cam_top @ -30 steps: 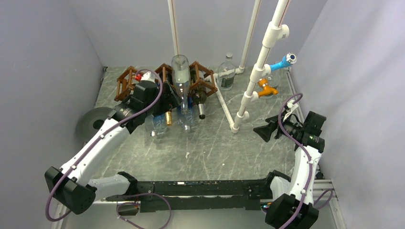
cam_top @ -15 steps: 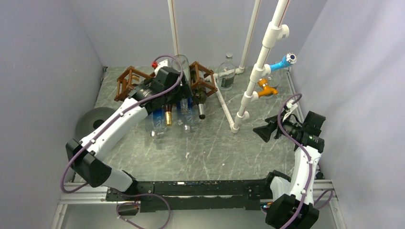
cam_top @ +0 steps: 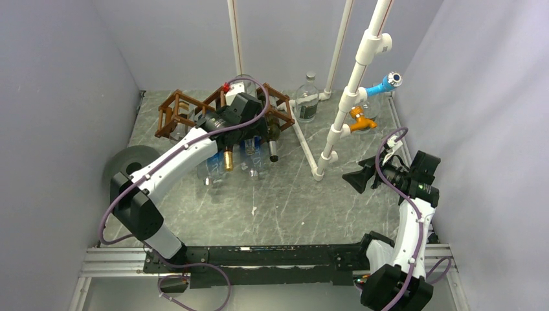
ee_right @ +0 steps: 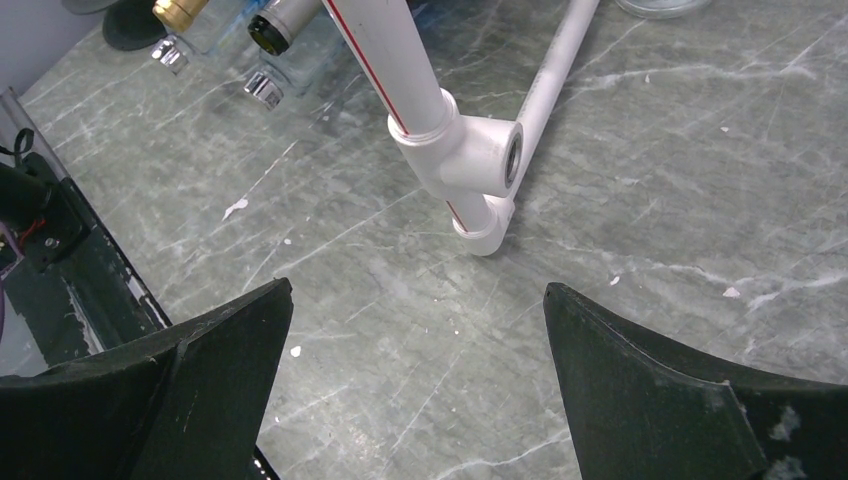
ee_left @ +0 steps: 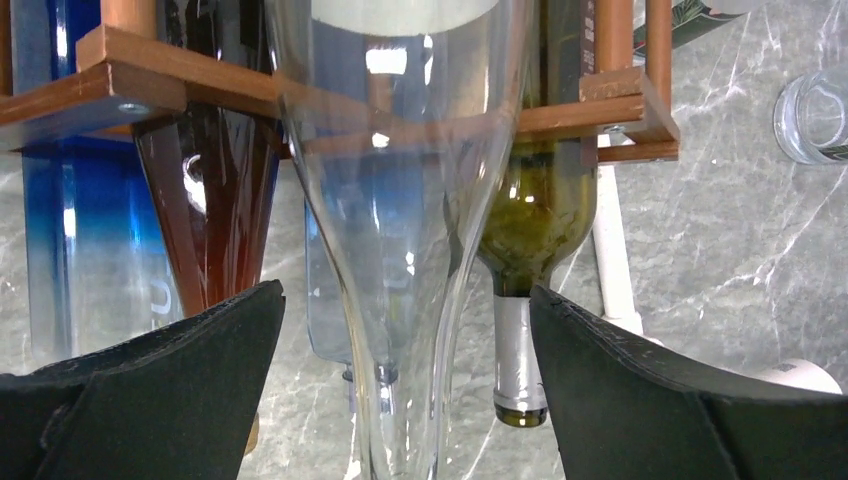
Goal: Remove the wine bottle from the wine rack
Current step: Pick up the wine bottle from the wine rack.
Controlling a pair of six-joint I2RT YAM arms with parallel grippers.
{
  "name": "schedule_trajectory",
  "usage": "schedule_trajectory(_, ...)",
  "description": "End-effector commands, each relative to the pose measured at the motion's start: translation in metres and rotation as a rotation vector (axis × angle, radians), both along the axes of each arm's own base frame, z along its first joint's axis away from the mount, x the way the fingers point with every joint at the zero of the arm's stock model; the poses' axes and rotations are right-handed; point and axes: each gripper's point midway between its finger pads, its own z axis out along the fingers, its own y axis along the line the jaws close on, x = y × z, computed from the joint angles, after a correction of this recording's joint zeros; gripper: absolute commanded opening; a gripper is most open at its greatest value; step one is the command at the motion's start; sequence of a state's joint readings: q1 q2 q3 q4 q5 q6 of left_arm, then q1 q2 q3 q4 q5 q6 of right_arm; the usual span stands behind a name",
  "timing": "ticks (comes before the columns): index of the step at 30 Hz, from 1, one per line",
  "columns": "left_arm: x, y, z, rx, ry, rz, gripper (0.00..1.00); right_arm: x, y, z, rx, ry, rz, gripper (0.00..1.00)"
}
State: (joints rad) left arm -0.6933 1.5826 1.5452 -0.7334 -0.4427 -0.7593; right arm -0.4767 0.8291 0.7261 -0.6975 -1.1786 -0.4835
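Left fingers (ee_left: pixel 180 380) are wide open, nothing held. The clear bottle (ee_left: pixel 400 150) sits centred in the gap, neck pointing toward the wrist and body still in the wine rack (ee_left: pixel 150 80), on top of the wooden crossbar. There's clearance on both sides, and neither finger touches the glass.

Right fingers (ee_right: pixel 180 390) are also spread and empty. They hang over the bare surface (ee_right: pixel 650 200) near the white pipe (ee_right: pixel 450 150), well apart from the rack.

I take the clear one as the target, since it's lined up in the gap.

Handling, my read:
- Glass, so rigid, smooth, slippery and breakable. No squeeze-to-conform.
- It looks empty, so probably light, with most of the weight in the body end inside the rack.
- The neck tapers, wide at the rack and narrow at the fingers. A pull along the axis will tend to slide the fingers off toward the mouth.
- The mouth is out of frame, so I can't tell if a lip is there to catch on.

Where to grab: on the narrow straight part of the neck, squarely across it, not on the flared shoulder.

Neighbours: brown bottle (ee_left: pixel 215 200) is just outside the left-hand finger, and green bottle (ee_left: pixel 525 220) with its silver-capped neck is just inside the right-hand one. Blue bottle (ee_left: pixel 70 230) sits further out past the brown. It's tight, so closing off-centre or pulling at an angle could knock them.
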Motion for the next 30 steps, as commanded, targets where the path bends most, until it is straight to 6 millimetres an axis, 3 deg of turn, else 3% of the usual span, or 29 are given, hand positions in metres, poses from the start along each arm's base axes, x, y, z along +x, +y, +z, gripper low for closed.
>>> schedule_trajectory(1, 0.017, -0.002, 0.020, 0.016, -0.102, -0.006, 0.98, 0.004, -0.002, 0.005, -0.042, -0.063, 0.013, 1.00)
schedule_trajectory(30, 0.025, -0.006, -0.022, 0.080, -0.096, -0.041, 0.93, 0.004, -0.002, 0.004, -0.049, -0.063, 0.015, 1.00)
